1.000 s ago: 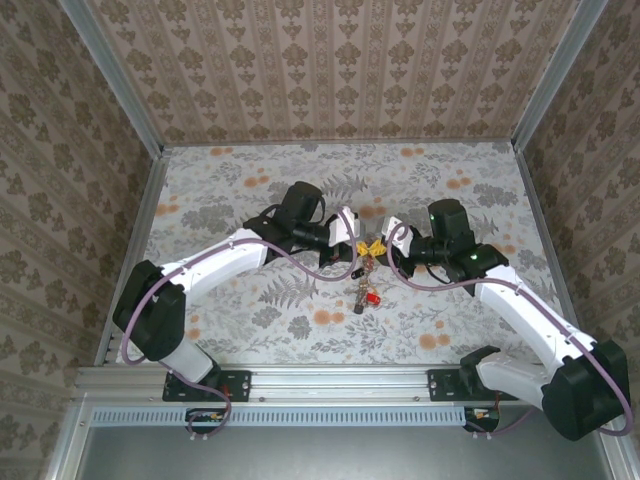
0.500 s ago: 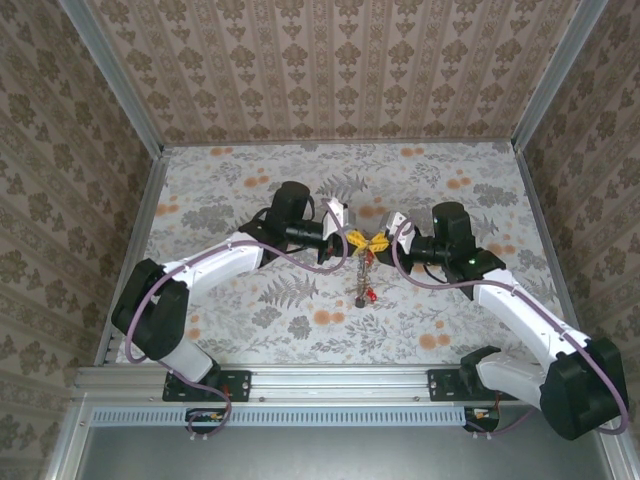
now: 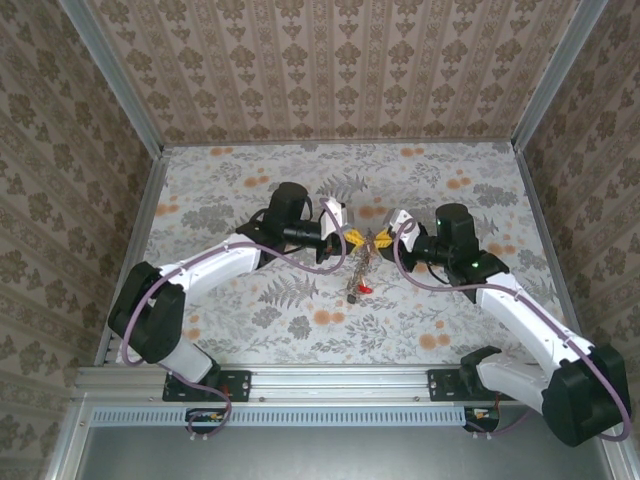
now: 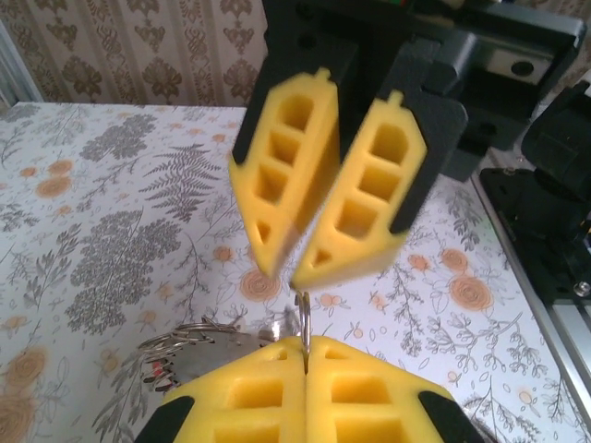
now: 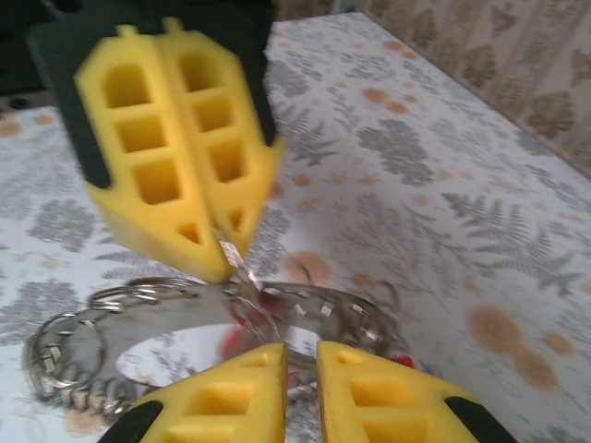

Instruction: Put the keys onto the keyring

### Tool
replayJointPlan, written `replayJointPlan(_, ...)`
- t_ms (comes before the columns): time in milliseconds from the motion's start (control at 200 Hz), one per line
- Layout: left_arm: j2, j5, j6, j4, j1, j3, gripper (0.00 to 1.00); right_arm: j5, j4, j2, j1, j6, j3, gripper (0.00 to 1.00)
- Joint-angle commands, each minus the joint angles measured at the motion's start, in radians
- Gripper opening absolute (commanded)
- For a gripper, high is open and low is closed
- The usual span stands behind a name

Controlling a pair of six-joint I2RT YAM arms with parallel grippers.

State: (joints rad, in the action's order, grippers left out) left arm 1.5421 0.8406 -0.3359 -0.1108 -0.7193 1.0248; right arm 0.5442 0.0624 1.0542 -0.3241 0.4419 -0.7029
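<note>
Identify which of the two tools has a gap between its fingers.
The right tool: its yellow fingers stand slightly apart at the tips. The left tool has its fingers pressed together on a thin metal loop.

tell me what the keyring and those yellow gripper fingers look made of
The keyring looks like metal, bright and shiny, with glints along its toothed rim. The yellow fingers look matte, probably moulded plastic or rubber, with square hollow cells; which I can't tell.
</note>
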Motion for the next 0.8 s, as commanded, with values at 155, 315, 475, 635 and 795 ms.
replayJointPlan(155, -0.046, -0.057, -0.093, 0.09, -0.011, 0.049, 0.0, -0.151, 0.06, -0.055, 0.003, 0.034, -0.005, 0.19)
replayJointPlan(315, -0.052, -0.156, -0.146, 0.201, -0.016, 0.082, 0.0, -0.172, 0.013, -0.066, 0.004, 0.007, 0.02, 0.25)
replayJointPlan(475, -0.093, -0.253, -0.245, 0.377, 0.008, 0.126, 0.0, -0.183, -0.008, -0.069, 0.005, 0.005, 0.034, 0.26)
replayJointPlan(635, -0.133, -0.322, -0.38, 0.613, 0.056, 0.207, 0.0, -0.182, -0.025, -0.068, 0.003, -0.005, 0.048, 0.27)
replayJointPlan(795, -0.121, -0.406, -0.511, 0.846, 0.061, 0.32, 0.0, -0.174, -0.046, -0.076, 0.002, -0.029, 0.07, 0.27)
